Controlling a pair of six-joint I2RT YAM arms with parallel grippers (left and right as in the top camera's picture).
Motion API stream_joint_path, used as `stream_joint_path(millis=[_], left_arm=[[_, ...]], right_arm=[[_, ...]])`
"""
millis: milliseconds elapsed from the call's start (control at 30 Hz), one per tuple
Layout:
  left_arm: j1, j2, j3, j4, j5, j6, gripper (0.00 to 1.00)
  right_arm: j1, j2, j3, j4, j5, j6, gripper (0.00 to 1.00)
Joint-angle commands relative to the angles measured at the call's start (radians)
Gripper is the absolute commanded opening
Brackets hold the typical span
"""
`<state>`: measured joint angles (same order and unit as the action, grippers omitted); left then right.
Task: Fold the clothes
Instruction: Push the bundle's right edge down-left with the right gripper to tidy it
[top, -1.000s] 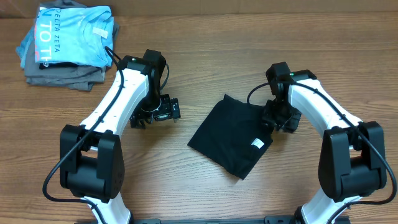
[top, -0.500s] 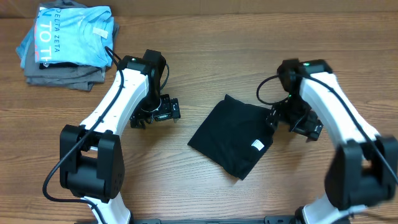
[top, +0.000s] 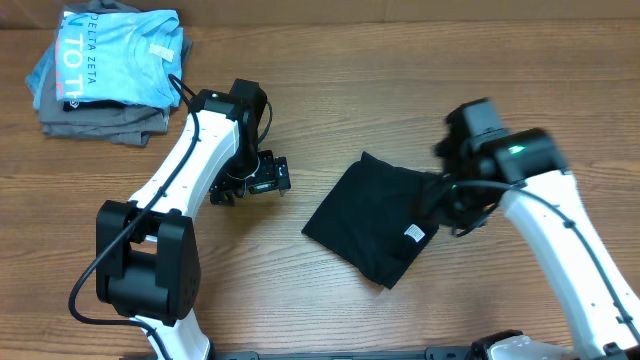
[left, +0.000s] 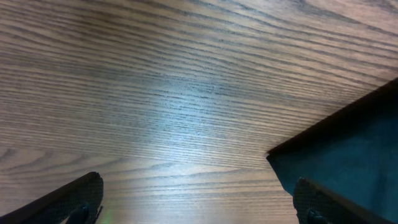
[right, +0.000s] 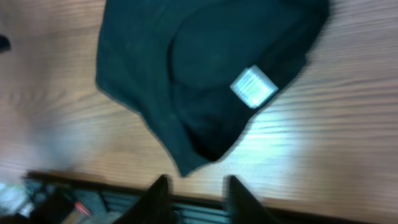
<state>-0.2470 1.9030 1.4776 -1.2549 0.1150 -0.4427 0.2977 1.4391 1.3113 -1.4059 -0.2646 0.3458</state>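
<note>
Shirt (top: 365, 225) beside the right claw (right: 196, 186), whose jaws stand narrow and empty at its tagged side; the left claw (left: 196, 208) hangs wide open near the opposite corner. The black cloth, soft and matte, lies as a loose diamond on the wood-grain counter (top: 330, 110), white tag (right: 253, 86) facing up. Pinching only one layer could drag the fold apart.
</note>
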Motion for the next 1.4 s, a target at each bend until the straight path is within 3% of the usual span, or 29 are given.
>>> stream_joint_path(millis=[0, 133, 333, 700, 900, 1100, 1367], left_arm=[[0.003, -0.001, -0.004, -0.001, -0.010, -0.007, 1.00], [0.003, -0.001, -0.004, 0.003, -0.010, -0.007, 1.00], [0.003, -0.001, -0.004, 0.003, -0.010, -0.007, 1.00], [0.003, -0.001, -0.004, 0.003, -0.010, -0.007, 1.00], [0.003, -0.001, -0.004, -0.001, -0.010, -0.006, 1.00], [0.003, -0.001, -0.004, -0.003, -0.010, -0.006, 1.00], [0.003, -0.001, -0.004, 0.003, -0.010, -0.007, 1.00]], right_arm=[[0.072, 0.010, -0.110, 0.072, -0.062, 0.022, 0.19], [0.116, 0.010, -0.233, 0.205, -0.074, 0.052, 0.04], [0.122, 0.040, -0.410, 0.368, -0.165, 0.051, 0.04], [0.120, 0.126, -0.626, 0.388, -0.134, 0.111, 0.04], [0.119, 0.075, -0.580, 0.294, -0.050, 0.253, 0.04], [0.119, -0.097, -0.409, 0.198, -0.051, 0.257, 0.04], [0.121, -0.130, -0.349, 0.288, -0.052, 0.249, 0.04]])
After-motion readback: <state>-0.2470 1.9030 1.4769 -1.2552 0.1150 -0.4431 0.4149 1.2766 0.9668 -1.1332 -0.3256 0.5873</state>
